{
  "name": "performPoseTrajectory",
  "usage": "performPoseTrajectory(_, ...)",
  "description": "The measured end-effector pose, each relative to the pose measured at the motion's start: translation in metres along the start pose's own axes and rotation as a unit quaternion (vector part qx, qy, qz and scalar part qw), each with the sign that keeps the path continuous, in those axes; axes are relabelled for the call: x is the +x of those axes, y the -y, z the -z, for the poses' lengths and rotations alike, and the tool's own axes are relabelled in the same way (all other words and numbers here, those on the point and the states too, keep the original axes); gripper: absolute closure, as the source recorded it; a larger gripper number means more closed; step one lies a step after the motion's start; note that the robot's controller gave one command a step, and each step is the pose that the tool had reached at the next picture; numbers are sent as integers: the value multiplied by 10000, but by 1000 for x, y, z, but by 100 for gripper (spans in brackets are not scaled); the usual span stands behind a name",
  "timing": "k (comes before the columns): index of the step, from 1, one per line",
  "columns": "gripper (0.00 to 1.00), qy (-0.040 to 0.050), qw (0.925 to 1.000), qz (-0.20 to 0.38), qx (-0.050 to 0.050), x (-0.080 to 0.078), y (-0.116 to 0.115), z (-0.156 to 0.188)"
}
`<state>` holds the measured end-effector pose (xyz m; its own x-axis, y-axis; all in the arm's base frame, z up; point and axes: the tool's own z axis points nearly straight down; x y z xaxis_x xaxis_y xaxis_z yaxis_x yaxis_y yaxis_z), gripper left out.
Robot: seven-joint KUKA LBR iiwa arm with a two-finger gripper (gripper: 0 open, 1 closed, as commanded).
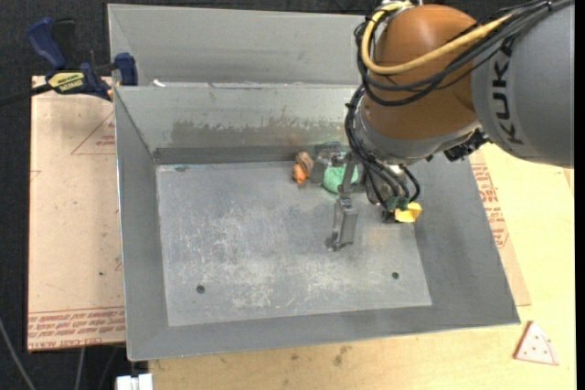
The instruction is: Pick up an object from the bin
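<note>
Gripper [341,238] is hovering over bare bin [238,242] floor, jaws open; green lump [333,173] and small orange piece [302,168] are lying side by side just beyond the jaws, toward the back wall.

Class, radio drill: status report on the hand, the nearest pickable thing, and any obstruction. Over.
Hand down near bare bin floor, mid-bin. Green lump and small orange piece just behind it, by the back wall. Nothing lying between.

2 things [302,167] at back of bin [274,288]
</note>
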<state>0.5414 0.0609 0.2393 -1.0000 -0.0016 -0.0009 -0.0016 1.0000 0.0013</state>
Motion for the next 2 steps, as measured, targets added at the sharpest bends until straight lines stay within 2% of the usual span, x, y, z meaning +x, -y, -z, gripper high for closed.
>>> performPoseTrajectory(1, 0, 51, 9996, 290, 4, -39, -26, -25)
performPoseTrajectory(2, 0, 39, 9979, 653, -8, -72, -26, -81)
